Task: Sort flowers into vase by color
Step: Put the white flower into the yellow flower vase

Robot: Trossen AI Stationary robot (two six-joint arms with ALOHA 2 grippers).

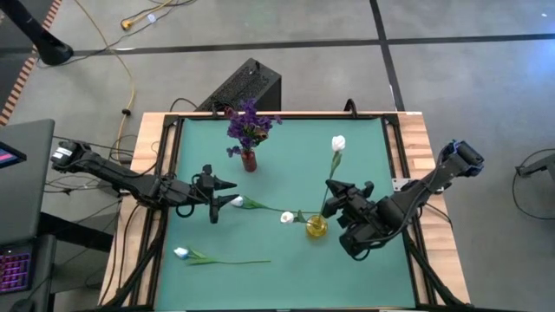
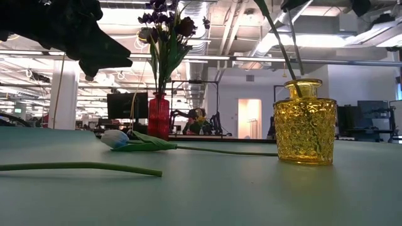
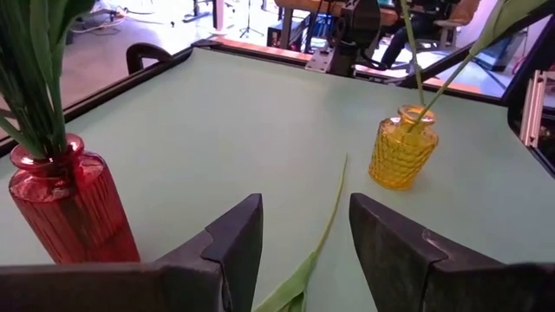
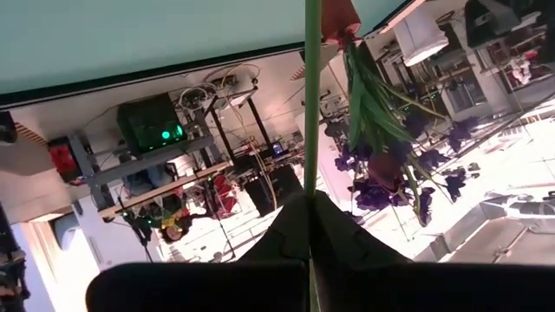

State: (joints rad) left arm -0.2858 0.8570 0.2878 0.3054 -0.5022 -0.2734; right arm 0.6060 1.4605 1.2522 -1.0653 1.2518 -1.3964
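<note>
Your right gripper (image 1: 332,187) is clenched on the green stem of a white-budded flower (image 1: 338,144) standing in the yellow glass vase (image 1: 316,227), centre-right. Your left gripper (image 1: 227,195), fingers parted and empty, hovers over another white tulip (image 1: 237,202) lying left of that vase. Next, probably: release right, lower and close left on its stem.

Purple flowers (image 1: 251,124): bunched upright in a red vase (image 1: 249,160) at the far middle of the tabletop. Yellow vase (image 1: 316,226): two white flowers, one (image 1: 337,144) tall, one (image 1: 287,217) leaning. Two further white flowers laid flat: one (image 1: 237,202) mid-tabletop, one (image 1: 181,253) near the front left.
</note>
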